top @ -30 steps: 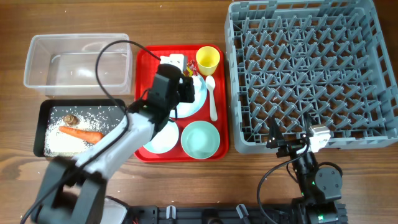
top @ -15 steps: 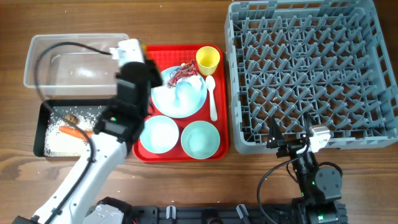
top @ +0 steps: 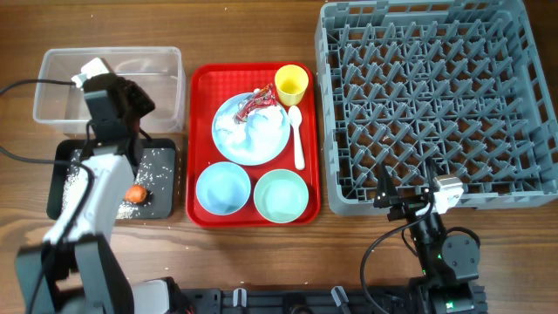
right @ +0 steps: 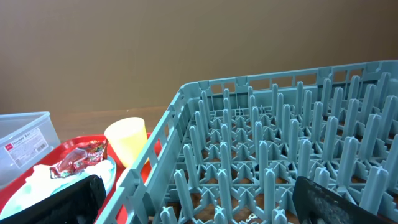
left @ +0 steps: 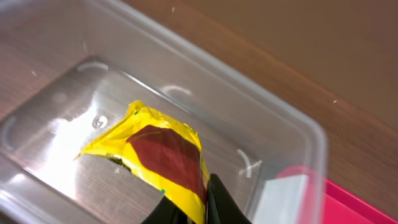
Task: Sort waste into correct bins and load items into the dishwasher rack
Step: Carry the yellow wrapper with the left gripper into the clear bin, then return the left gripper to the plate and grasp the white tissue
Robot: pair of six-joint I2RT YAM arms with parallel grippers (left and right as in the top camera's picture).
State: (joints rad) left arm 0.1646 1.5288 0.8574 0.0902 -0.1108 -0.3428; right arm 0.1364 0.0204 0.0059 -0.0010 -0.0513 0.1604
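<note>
The left claw (left: pixel 198 208) pinches the seemingly light, crinkly yellow wrapper (left: pixel 158 155) by a corner above the clear tub (left: pixel 249 87); the right claw (right: pixel 199 199) gapes empty.

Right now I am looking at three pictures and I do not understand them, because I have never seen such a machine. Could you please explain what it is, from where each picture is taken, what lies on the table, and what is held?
It is a robot with two arms at a wooden table. Each arm ends in a two-finger gripper. One picture looks down from above. The other two come from small cameras on the wrists.

On the table are:
- a clear tub
- a black tray with rice and a carrot
- a red tray carrying a plate, a light blue bowl, a pale green bowl, a yellow cup and a spoon
- a big grey rack

The left gripper holds a yellow wrapper over the clear tub. The right gripper is open and empty, near the rack's front edge.
</note>
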